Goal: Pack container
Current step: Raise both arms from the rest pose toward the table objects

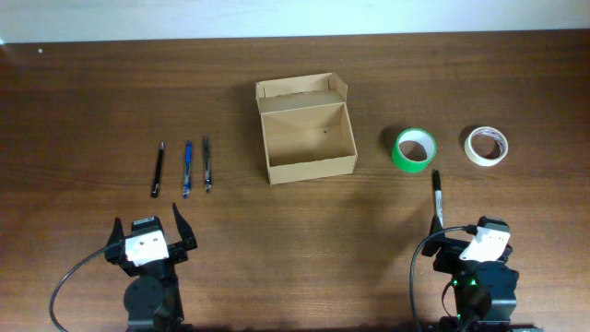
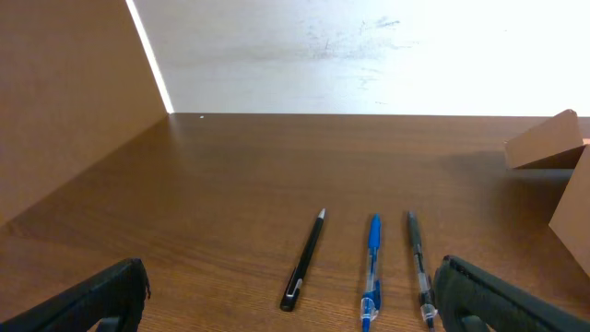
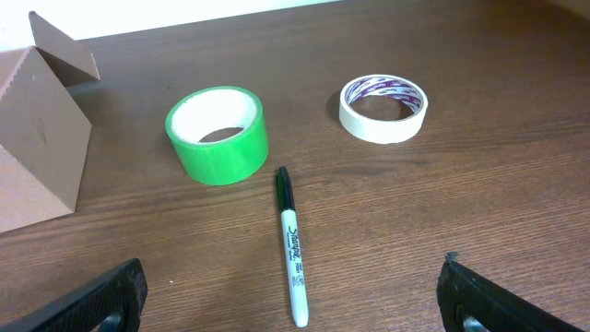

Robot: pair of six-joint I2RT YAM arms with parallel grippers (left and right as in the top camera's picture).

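The container point(image 1: 312, 169) is an open tan cardboard box at the table's middle, its flap lid folded back; its inside looks empty. It shows at the edge of the left wrist view point(image 2: 572, 194) and of the right wrist view point(image 3: 37, 157). A green tape roll point(image 1: 402, 159) point(image 3: 221, 152), a white tape roll point(image 1: 472, 152) point(image 3: 383, 124) and a marker point(image 1: 437, 195) point(image 3: 290, 240) lie to its right. Three pens lie to its left: black point(image 1: 158, 170) point(image 2: 304, 258), blue point(image 1: 187, 169) point(image 2: 372, 267), dark point(image 1: 206, 164) point(image 2: 418, 263). My left gripper point(image 1: 147, 223) point(image 2: 295, 293) is open and empty, short of the pens. My right gripper point(image 1: 472, 242) point(image 3: 290, 300) is open and empty, over the marker's near end.
The brown wooden table ends at a pale wall at the back. Both arm bases and their cables sit at the front edge.
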